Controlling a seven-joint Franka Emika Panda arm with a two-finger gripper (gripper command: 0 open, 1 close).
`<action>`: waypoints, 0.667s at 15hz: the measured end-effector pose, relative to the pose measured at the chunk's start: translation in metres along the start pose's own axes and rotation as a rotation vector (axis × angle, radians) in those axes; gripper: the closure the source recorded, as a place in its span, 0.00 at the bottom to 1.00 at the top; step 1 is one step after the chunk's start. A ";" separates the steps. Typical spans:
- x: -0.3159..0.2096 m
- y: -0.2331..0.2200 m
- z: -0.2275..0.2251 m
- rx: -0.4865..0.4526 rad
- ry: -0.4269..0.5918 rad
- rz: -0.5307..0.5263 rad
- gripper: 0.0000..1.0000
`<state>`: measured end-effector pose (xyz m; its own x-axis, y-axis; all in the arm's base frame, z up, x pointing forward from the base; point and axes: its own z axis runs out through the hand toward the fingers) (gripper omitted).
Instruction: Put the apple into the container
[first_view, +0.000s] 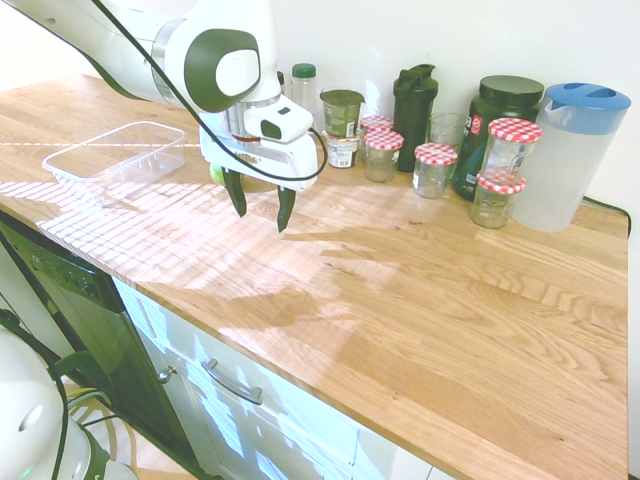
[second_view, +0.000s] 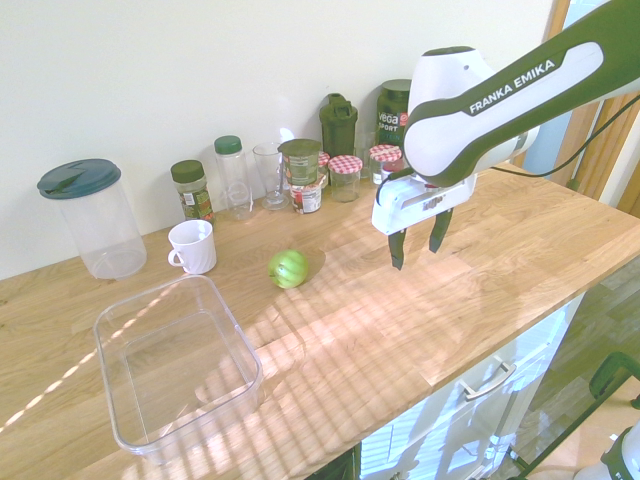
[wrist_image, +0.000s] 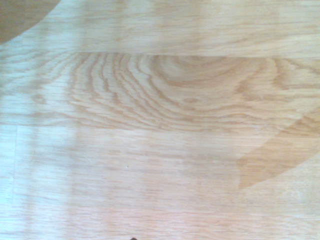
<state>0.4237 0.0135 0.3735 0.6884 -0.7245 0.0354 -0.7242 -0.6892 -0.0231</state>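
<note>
Pincer (second_view: 419, 246) spread wide, empty, hovering over bare counter (second_view: 520, 260). Apple (second_view: 287, 268) sits between white mug (second_view: 192, 246) and pincer, container (second_view: 178, 366) nearby. Looks smooth, rolly, firm; I'd pinch across middle.

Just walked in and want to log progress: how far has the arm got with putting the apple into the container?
Nothing is done yet. The apple sits on the counter beside the white mug, outside the container, which is empty. In hand: the gripper hangs open and empty above bare wood, off to one side of the apple. Left: reach the apple, grasp it, carry it over and release it in the container.
</note>
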 end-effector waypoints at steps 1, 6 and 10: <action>0.000 0.000 0.001 -0.001 -0.002 0.000 0.00; -0.003 -0.025 -0.024 0.037 0.038 -0.057 0.00; -0.023 -0.109 -0.067 0.094 0.085 -0.193 0.00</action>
<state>0.4837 0.1063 0.4426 0.8053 -0.5780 0.1319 -0.5693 -0.8160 -0.1001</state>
